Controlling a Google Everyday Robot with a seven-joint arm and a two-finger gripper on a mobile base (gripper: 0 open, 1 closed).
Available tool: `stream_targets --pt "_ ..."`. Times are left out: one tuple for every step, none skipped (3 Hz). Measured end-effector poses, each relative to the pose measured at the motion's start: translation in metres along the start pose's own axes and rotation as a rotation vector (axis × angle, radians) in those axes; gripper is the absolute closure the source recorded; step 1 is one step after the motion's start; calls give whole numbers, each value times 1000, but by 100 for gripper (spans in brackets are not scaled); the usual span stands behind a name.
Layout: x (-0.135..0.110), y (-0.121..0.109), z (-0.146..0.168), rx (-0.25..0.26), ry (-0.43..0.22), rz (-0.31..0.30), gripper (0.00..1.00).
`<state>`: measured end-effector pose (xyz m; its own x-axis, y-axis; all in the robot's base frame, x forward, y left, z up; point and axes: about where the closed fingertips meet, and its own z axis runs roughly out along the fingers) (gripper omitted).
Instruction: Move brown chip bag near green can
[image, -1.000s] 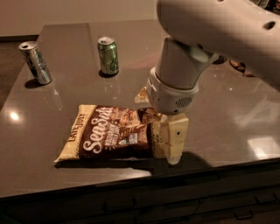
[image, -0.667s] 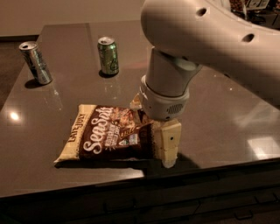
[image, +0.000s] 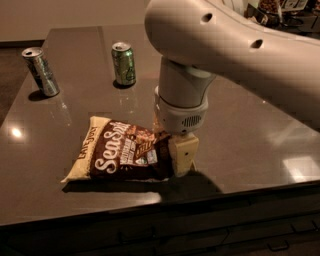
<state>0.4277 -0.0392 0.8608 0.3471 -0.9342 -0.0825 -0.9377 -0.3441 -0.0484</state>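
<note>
Grasp step: brown cream-edged pillow chip bag (image: 117, 156), front table (image: 240, 125) edge, end effector (image: 172, 154) closing on it; lift toward rear green metal can (image: 123, 63) required.

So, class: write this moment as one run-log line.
phase: grasp | end effector: closing on right end of flat brown chip bag | upright green drink can: behind, apart from bag

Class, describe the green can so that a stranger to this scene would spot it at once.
On the dark grey tabletop, look to the far side, beyond the brown chip bag where the robot's gripper sits at its right end. Two drink cans stand there; the green can is the right-hand one, unlike the silver-grey can further left.
</note>
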Motion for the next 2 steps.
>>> stream_targets --pt "16 -19 -9 23 28 59 68" --pt "41 -49 -22 56 42 122 91"
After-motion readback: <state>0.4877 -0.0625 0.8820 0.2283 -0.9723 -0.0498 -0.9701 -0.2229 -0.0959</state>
